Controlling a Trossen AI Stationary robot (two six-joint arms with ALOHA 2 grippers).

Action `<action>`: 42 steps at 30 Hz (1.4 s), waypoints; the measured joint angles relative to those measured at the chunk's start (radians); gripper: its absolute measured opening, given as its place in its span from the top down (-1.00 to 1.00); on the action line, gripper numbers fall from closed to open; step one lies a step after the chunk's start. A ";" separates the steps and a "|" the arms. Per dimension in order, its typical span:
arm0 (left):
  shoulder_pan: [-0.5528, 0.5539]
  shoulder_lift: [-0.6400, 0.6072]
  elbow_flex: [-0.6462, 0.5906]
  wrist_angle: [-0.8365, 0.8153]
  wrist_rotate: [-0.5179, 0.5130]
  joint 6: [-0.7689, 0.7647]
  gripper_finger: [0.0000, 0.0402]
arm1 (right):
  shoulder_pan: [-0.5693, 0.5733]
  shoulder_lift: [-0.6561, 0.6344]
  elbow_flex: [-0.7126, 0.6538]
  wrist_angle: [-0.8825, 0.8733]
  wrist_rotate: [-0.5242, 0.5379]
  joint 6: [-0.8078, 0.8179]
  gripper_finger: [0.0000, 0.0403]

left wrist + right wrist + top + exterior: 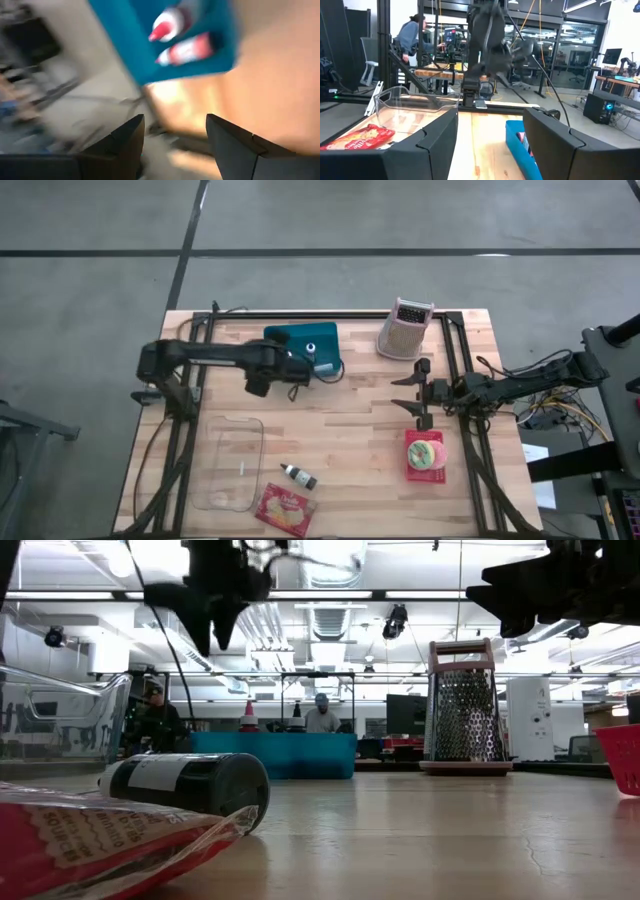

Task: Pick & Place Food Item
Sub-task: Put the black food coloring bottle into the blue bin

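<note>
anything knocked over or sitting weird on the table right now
The small dark bottle lies on its side just behind the red snack packet, to the right of the clear glass dish, not upright. The grater stands upright; nothing looks spilled.

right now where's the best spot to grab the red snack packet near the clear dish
The red snack packet lies flat near the table's front edge, just right of the clear dish. Come straight down and pinch across its narrow width at the middle, keeping the fingers off the small dark bottle beside it. The crinkly film may slip.

Teal tray (298, 338), pink-framed steel grater (404, 328), red basket (425, 452), red packet (285, 509), black-capped bottle (298, 475), pale wood surface (350, 430).
</note>
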 joint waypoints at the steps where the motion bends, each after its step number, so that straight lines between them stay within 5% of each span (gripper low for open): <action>1: 0.000 -0.021 0.000 0.021 0.057 -0.023 -0.07 | 0.000 0.000 0.000 0.000 0.000 0.000 -0.09; 8: -0.030 -0.265 -0.127 0.476 0.527 -0.066 -0.07 | 0.000 0.000 0.000 0.000 0.000 0.000 -0.09; 12: -0.060 -0.426 -0.305 0.821 0.652 -0.088 -0.07 | 0.000 0.000 0.000 0.000 0.000 0.000 -0.09; 19: -0.131 -0.644 -0.660 1.285 0.655 -0.210 -0.07 | 0.000 0.000 0.000 0.000 0.000 0.000 -0.09; 25: -0.213 -0.715 -0.871 1.547 0.641 -0.250 -0.07 | 0.000 0.000 0.000 0.000 0.000 -0.005 -0.09; 42: -0.360 -0.720 -1.110 1.958 0.517 -0.195 -0.07 | 0.001 0.000 0.000 -0.013 -0.007 -0.012 -0.09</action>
